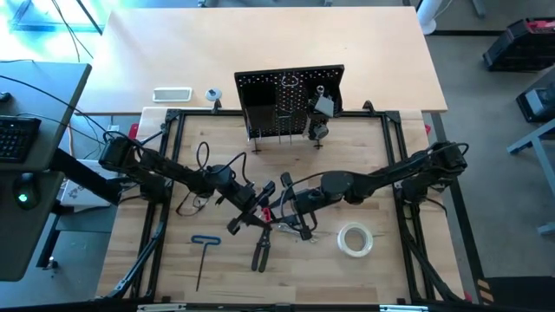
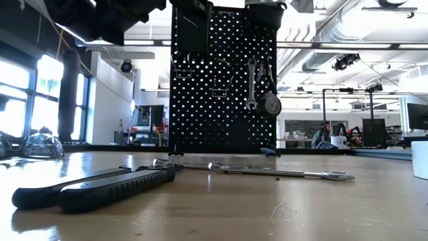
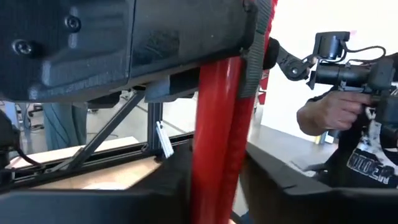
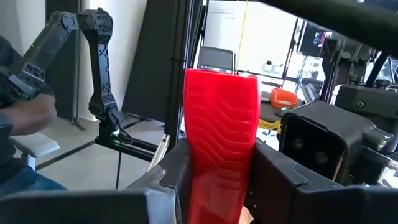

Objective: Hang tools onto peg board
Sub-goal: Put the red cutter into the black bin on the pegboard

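Both arms meet over the middle of the table (image 1: pixel 364 147), each holding the red tool (image 4: pixel 221 155) between them. The right gripper (image 1: pixel 290 206) has its jaws closed on the ribbed red handle, which stands up between its two dark fingers (image 4: pixel 171 180). The left gripper (image 1: pixel 251 204) also has the red tool between its jaws, the red shaft running up across its wrist view (image 3: pixel 217 137); it looks gripped, though the jaws' exact closure I cannot tell.

Just in front of the two sets of jaws lie the dark-handled pliers (image 1: pixel 260 251). To the right jaws' outer side rests the tape roll (image 1: pixel 355 239), and to the left jaws' near side the blue hex key (image 1: pixel 204 251). A wrench (image 2: pixel 281 173) lies flat on the table.

Well beyond both jaws stands the peg board (image 1: pixel 290 100), with a wrench (image 2: pixel 251 84) and tape measure (image 2: pixel 270 104) hanging on it.

A person's hand (image 3: pixel 326 112) shows beyond the table.
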